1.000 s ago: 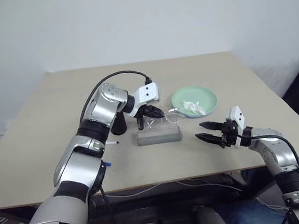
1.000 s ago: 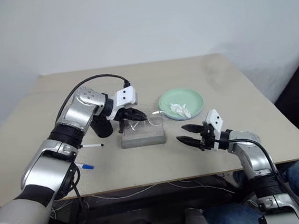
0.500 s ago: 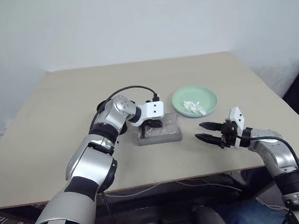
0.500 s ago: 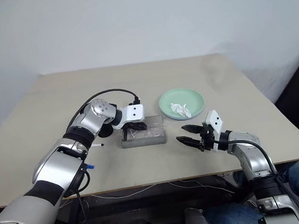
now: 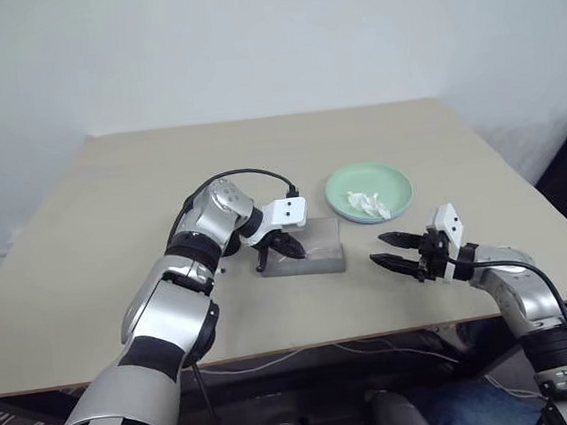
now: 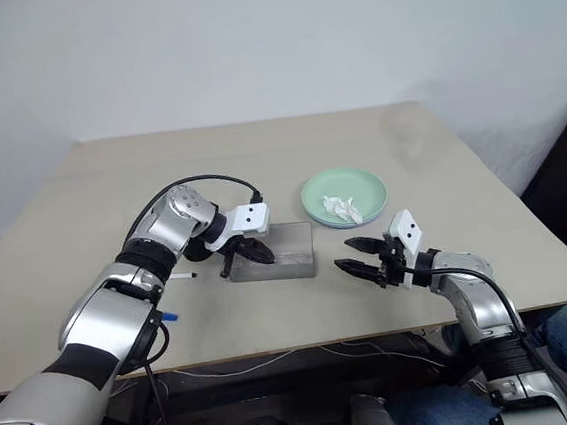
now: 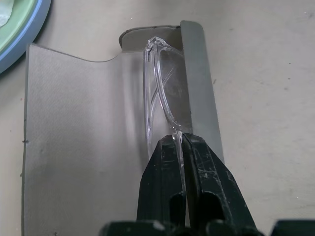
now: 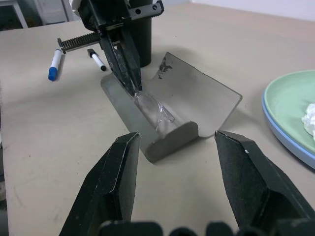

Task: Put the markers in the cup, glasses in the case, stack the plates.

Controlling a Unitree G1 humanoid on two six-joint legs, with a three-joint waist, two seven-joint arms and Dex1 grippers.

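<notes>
My left gripper (image 7: 181,141) is shut on one end of the clear glasses (image 7: 157,83), which lie along the trough of the open grey case (image 5: 318,253) in mid-table. The case's lid (image 7: 74,123) is folded flat beside it. The black cup (image 8: 141,34) stands just left of the case, partly hidden by my left arm. The two markers, one with a blue cap (image 8: 54,65) and one with black ends (image 8: 97,60), lie on the table to the cup's left. The mint green plate (image 5: 353,183) sits on the light blue plate (image 8: 290,147). My right gripper (image 5: 377,248) hovers open, right of the case.
A crumpled white tissue (image 5: 369,203) lies in the green plate. A black cable (image 5: 245,173) loops over my left wrist. The beige table (image 5: 112,209) has free room at the back and far left; its front edge runs close under my right gripper.
My left gripper has come down and drawn back with the glasses, from above the case into its trough. The right gripper has not moved.
</notes>
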